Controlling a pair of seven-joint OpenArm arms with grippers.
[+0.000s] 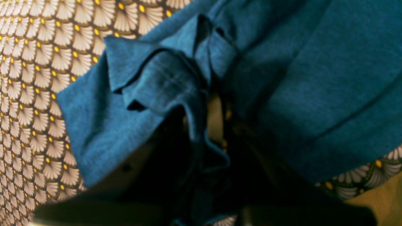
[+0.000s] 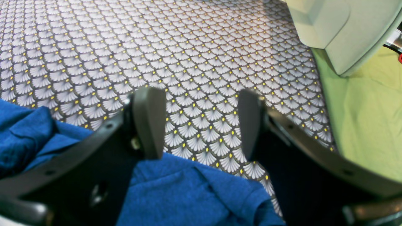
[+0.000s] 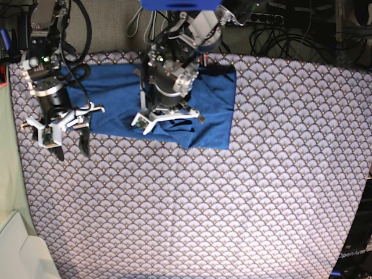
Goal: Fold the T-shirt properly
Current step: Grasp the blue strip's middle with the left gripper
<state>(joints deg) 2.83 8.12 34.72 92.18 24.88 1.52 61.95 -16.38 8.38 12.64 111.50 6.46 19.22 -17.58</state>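
Observation:
The blue T-shirt point(image 3: 212, 99) lies spread at the back of the grey scallop-patterned tablecloth point(image 3: 232, 203). My left gripper point(image 3: 168, 121) is over the shirt's front edge. In the left wrist view the left gripper point(image 1: 204, 135) is shut on a bunched fold of the shirt point(image 1: 163, 81), and its dark fingers are mostly hidden by cloth. My right gripper point(image 3: 72, 152) is open and empty at the shirt's left front corner. In the right wrist view its fingertips point(image 2: 149, 122) hang over bare tablecloth point(image 2: 188, 47), with the shirt's edge point(image 2: 176, 191) below and behind them.
A pale green surface point(image 2: 361, 125) borders the tablecloth beside the right gripper, with a light grey-green box point(image 2: 339, 28) on it. The box also shows at the bottom left of the base view point(image 3: 23, 253). Cables and equipment point(image 3: 279, 29) stand behind the table.

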